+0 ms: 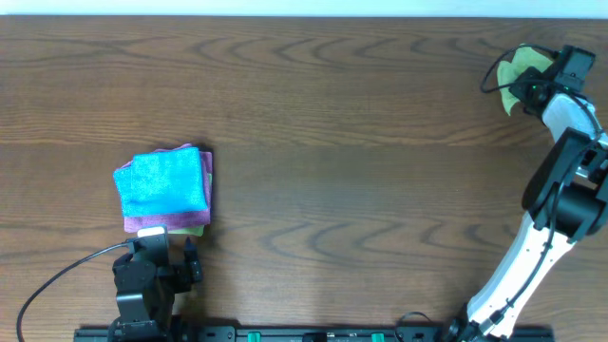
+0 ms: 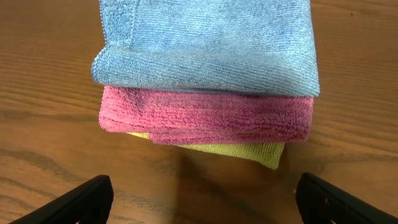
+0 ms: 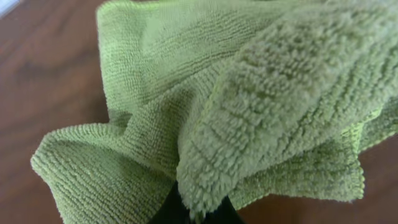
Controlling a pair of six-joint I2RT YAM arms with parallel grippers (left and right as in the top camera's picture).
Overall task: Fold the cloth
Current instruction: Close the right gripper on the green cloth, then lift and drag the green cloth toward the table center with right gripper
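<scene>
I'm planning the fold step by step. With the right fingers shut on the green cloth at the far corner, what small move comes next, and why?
Probably lift slightly and drag the cloth toward the middle of the table. It sits bunched and creased at the far right edge, pinched by the right fingers; bare wood nearer the centre gives room to spread it flat.

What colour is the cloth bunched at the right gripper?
Lime green. The cloth shows best in the right wrist view, where it fills most of the picture.
</scene>
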